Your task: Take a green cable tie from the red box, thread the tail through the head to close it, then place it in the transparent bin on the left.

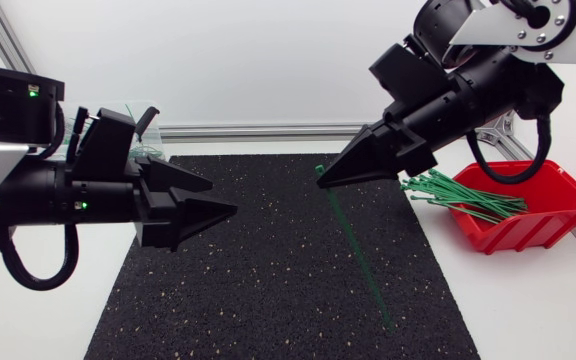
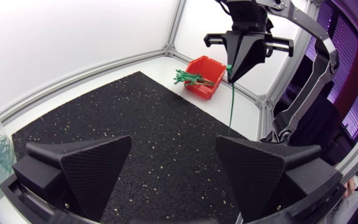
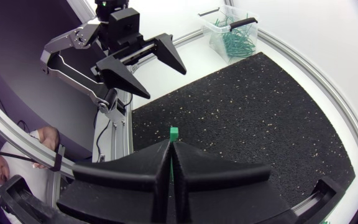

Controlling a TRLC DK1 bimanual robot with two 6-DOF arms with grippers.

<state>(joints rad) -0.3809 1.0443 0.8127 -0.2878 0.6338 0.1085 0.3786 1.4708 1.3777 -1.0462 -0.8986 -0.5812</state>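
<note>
The right gripper (image 1: 320, 184) is clamping the green cable tie (image 1: 356, 250) at its head end, fingers pressed flat together on it. The long tail is dangling free over the black mat (image 1: 268, 300). Whether the tip is brushing the mat, I can't tell from here.

The left gripper (image 1: 223, 197) is hovering over the mat's left side, fingers spread wide with nothing between them. It is pointing toward the tie but is well apart from it.

Here's what is worrying me. That tail is thin and hanging loose, and those broad wedge fingers could easily nudge it aside instead of catching it. In the right wrist view only a small nub of the head is poking out past the fingertips. The slot may be partly covered, which could block the threading. A pinch that close to the end could also let the tie pivot or slip out. And the two grippers could bump, meeting tip to tip.

The red box (image 1: 528, 228) is sitting behind the right gripper. The bundle of spare ties (image 1: 463, 195) is spilling over its rim toward the mat, clear of the work.

The transparent bin (image 3: 229, 34) is waiting at the far left corner with green ties inside and a dark handle (image 3: 242, 23) across its rim. The left arm's own bulk is standing in front of it.
</note>
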